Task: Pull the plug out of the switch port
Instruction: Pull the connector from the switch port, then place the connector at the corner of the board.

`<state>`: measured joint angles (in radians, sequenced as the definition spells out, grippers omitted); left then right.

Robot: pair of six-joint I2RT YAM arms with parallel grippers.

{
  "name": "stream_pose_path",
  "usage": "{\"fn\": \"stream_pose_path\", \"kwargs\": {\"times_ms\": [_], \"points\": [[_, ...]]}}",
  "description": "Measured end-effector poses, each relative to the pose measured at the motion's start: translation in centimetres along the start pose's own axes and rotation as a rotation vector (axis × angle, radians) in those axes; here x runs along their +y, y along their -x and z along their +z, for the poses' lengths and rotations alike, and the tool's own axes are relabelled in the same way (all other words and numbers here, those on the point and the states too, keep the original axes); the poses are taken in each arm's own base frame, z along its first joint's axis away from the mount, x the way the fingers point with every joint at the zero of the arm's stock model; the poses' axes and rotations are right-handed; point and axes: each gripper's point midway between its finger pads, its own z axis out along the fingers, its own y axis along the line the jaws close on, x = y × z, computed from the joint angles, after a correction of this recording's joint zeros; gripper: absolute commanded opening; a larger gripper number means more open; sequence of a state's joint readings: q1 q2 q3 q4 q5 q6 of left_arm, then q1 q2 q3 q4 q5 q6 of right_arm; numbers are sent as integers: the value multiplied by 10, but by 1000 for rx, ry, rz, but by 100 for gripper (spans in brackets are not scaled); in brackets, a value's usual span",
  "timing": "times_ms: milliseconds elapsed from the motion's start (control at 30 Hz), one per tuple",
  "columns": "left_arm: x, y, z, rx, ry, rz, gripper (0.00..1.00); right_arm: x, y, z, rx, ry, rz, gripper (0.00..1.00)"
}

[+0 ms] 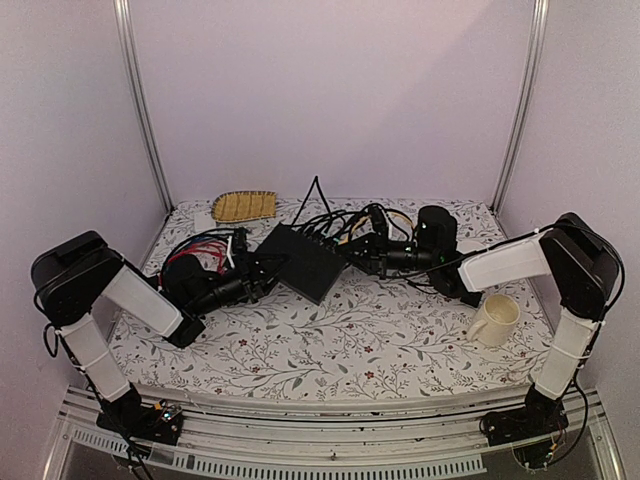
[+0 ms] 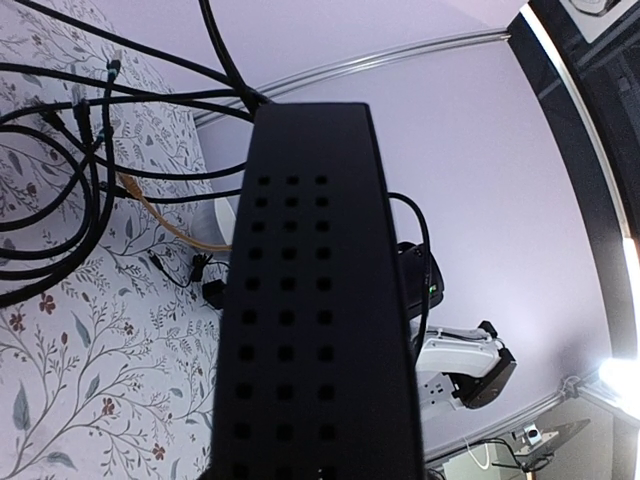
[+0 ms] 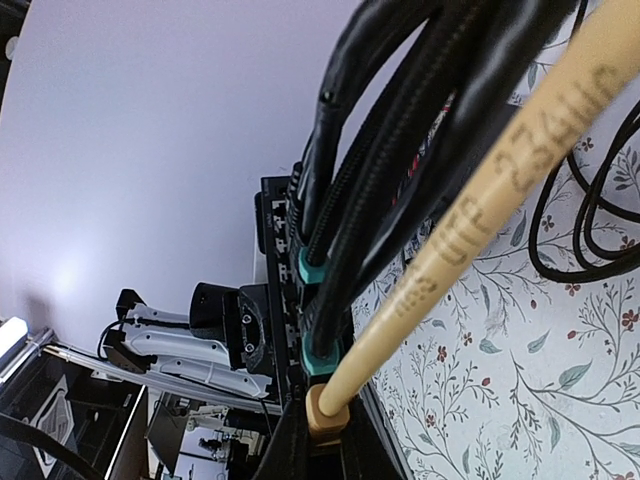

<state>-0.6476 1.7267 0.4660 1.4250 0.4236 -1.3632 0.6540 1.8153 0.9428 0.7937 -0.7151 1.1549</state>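
Note:
The black switch (image 1: 305, 262) is held up at an angle above mid-table. My left gripper (image 1: 260, 272) is shut on its left end. In the left wrist view the switch's vented side (image 2: 300, 300) fills the middle and hides my fingers. Several cables run into the port row (image 3: 280, 250): two black ones with teal boots (image 3: 320, 270) and a tan cable (image 3: 470, 220). The tan cable ends in a tan plug (image 3: 328, 412). My right gripper (image 3: 328, 445) is shut on that plug, whose boot sits against the port face. In the top view the right gripper (image 1: 362, 250) is at the switch's right edge.
Black cables (image 1: 350, 218) loop behind the switch. A bundle of red wires (image 1: 195, 248) lies at the left. A woven yellow tray (image 1: 244, 206) sits at the back and a white mug (image 1: 495, 318) stands at the right front. Metal frame posts stand at both back corners.

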Motion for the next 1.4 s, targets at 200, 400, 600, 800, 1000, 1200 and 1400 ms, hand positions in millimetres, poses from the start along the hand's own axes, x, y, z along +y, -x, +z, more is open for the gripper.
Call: {"fn": "stream_pose_path", "kwargs": {"times_ms": [200,400,600,800,1000,1200,1400], "points": [[1,-4,-6,3,8,-1,0,-1,14,-8,-41,-9,-7,1],[3,-6,-10,6,18,-1,0,-3,37,-22,-108,-23,-14,1],[2,-5,-11,-5,21,4,0,-9,32,-27,-110,-35,-6,1],[4,-4,-14,-19,36,12,0,-3,26,-43,-117,-48,-22,1],[11,0,-19,-52,61,13,0,15,40,-65,-160,-51,-76,1],[15,7,-20,-87,80,17,0,17,48,-78,-178,-70,-91,1],[23,13,-20,-107,114,19,0,16,40,-78,-128,-81,-65,1]]}}
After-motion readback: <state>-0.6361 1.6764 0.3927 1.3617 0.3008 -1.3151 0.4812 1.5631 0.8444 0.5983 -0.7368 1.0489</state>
